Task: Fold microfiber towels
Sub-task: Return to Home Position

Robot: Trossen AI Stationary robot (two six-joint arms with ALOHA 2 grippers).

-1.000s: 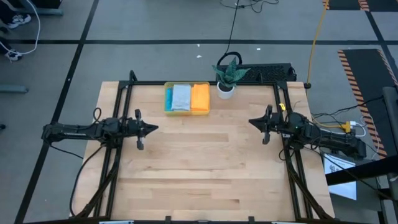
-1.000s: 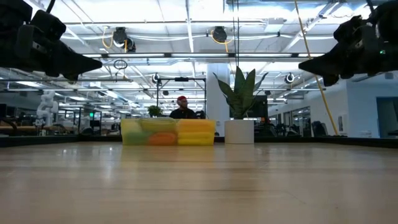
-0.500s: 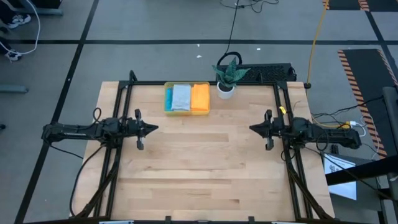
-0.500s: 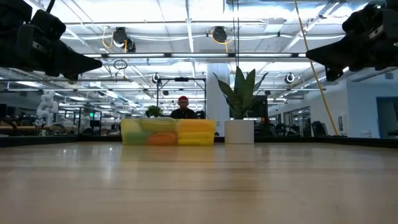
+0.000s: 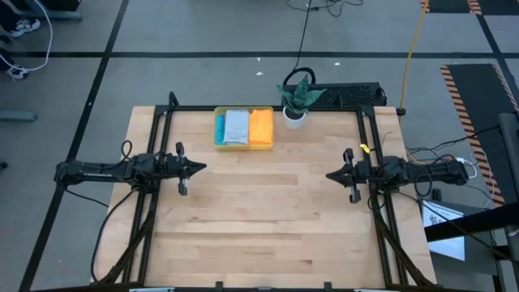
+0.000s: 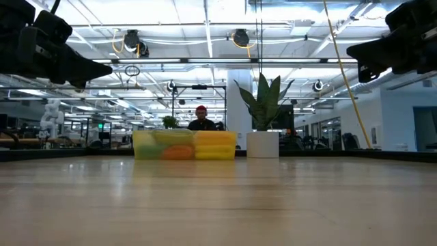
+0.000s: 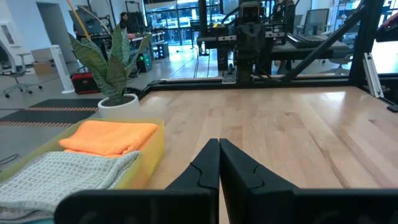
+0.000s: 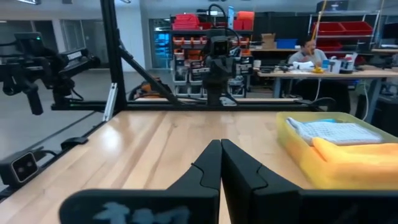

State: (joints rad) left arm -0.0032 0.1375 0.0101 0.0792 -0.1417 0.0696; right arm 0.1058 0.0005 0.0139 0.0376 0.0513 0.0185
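Note:
Folded microfiber towels lie side by side in a translucent yellow tray [image 5: 244, 146] at the table's far edge: a blue one [image 5: 220, 128], a light grey one [image 5: 236, 126] and an orange one [image 5: 261, 127]. The grey towel [image 7: 59, 175] and the orange towel [image 7: 111, 135] also show in the left wrist view, and the tray [image 8: 311, 165] with the orange towel [image 8: 357, 152] in the right wrist view. My left gripper [image 5: 203, 167] is shut, level above the table's left side. My right gripper [image 5: 328, 175] is shut, level above the right side. Both touch nothing.
A potted plant [image 5: 297, 99] in a white pot stands at the far edge, right of the tray. Black frame rails [image 5: 154, 138] run along the table's left, right and far sides. Bare wood lies between the two grippers. A person [image 6: 199, 120] sits in the room beyond the table.
My right gripper has swung toward the table's near edge, staying shut and level with nothing in it. The towels in the tray have not moved.

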